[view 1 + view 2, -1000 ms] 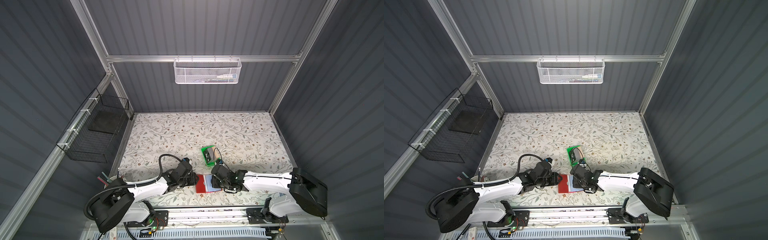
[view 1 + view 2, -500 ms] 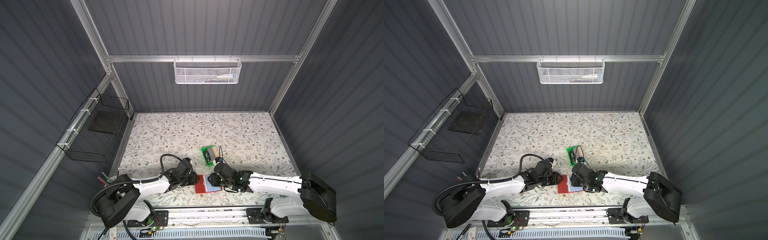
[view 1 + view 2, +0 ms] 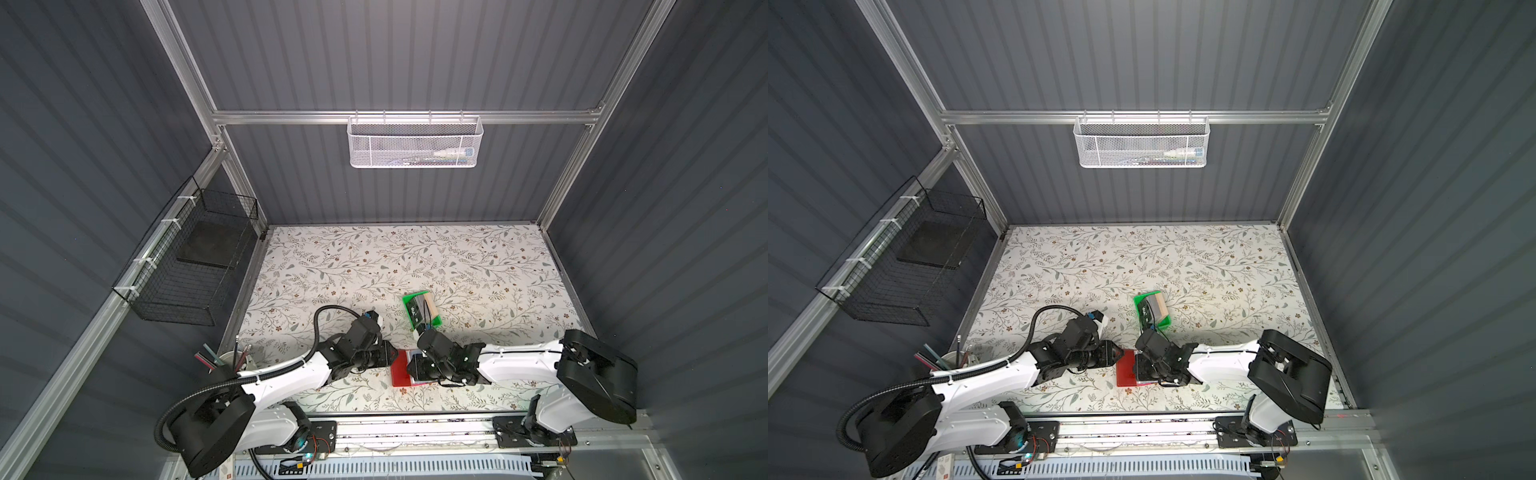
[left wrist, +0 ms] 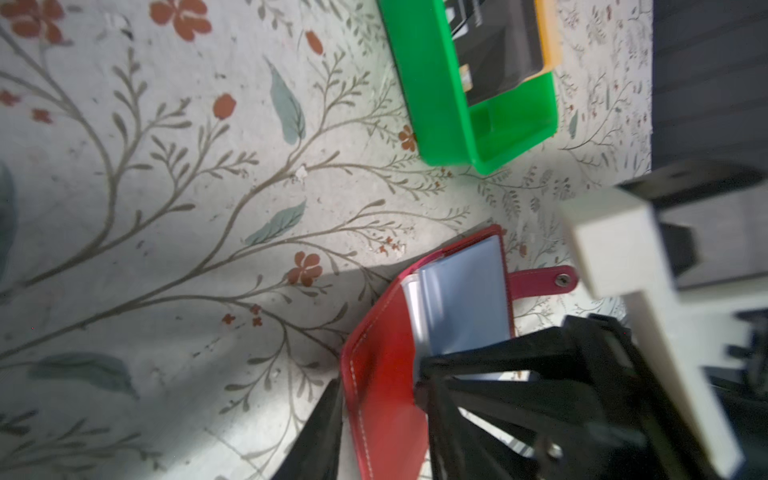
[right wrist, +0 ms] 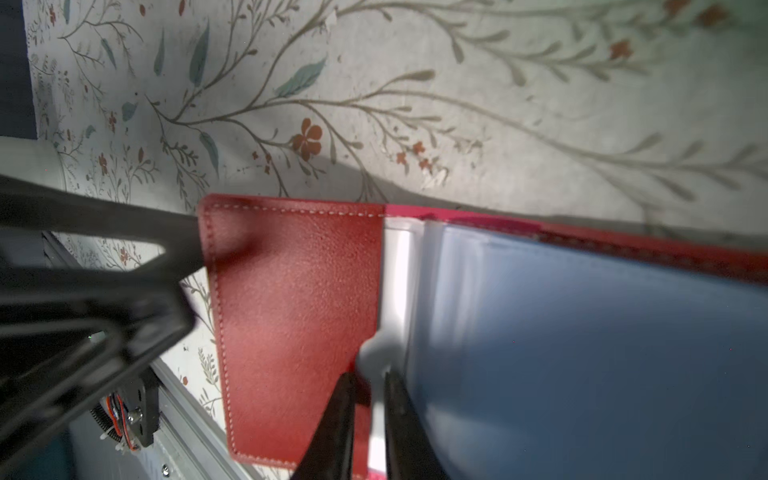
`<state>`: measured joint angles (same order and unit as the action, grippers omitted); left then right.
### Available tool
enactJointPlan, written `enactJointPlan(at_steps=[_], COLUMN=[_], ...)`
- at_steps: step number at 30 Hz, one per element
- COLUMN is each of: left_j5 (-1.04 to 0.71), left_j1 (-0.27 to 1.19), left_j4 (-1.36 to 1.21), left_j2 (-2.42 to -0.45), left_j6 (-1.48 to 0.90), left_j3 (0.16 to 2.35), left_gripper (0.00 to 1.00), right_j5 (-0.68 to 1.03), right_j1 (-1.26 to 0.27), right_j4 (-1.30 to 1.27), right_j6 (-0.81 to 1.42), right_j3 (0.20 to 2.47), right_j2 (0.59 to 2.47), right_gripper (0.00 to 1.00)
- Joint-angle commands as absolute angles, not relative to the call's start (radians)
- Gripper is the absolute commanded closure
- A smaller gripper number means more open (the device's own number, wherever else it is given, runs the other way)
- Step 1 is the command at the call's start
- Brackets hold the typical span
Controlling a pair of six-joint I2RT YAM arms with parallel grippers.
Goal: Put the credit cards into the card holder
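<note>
Red card holder [image 3: 400,369] lay open near front edge of table [image 3: 374,266]. Left gripper [image 3: 388,356] – jaws apart, one fingertip [image 5: 183,230] against corner of cover [image 5: 291,311], probably to stop sliding. Right gripper [image 5: 370,382] nearly closed, no card in it, tips at white edge of sleeves [image 5: 561,332] – likely to grip them. Cards sat in green tray [image 4: 436,104].

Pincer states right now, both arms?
Left pincer: open, tips at the card holder's red cover.
Right pincer: slightly open and closing, no card in it, tips at the sleeve edge.
</note>
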<state>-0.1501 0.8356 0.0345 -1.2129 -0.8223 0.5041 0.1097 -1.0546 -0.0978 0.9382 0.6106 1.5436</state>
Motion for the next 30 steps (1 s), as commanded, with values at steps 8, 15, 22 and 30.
enactJointPlan(at_steps=[8,15,22,30], left_j5=[-0.204,-0.242,-0.169,-0.126], left_j1=[0.827,0.836,0.916,0.918], left_j4=[0.088,-0.052,-0.093,-0.073], left_j2=[-1.135,-1.179,-1.303,-1.377], left_j6=[-0.789,-0.836,-0.856,-0.879], left_j3=[0.517,0.488,0.523,0.523], left_gripper=[0.64,0.65,0.68,0.73], right_j5=[0.085,0.033,0.006,0.018], right_j1=[-1.055,-1.054,-1.011,-0.970], right_j4=[-0.060,-0.031,0.046,0.081], right_j6=[0.953,0.930,0.910,0.909], right_j3=[0.662,0.644,0.601,0.552], right_j2=[1.603,1.490,1.381,1.359], right_gripper=[0.85,0.85,0.84,0.83])
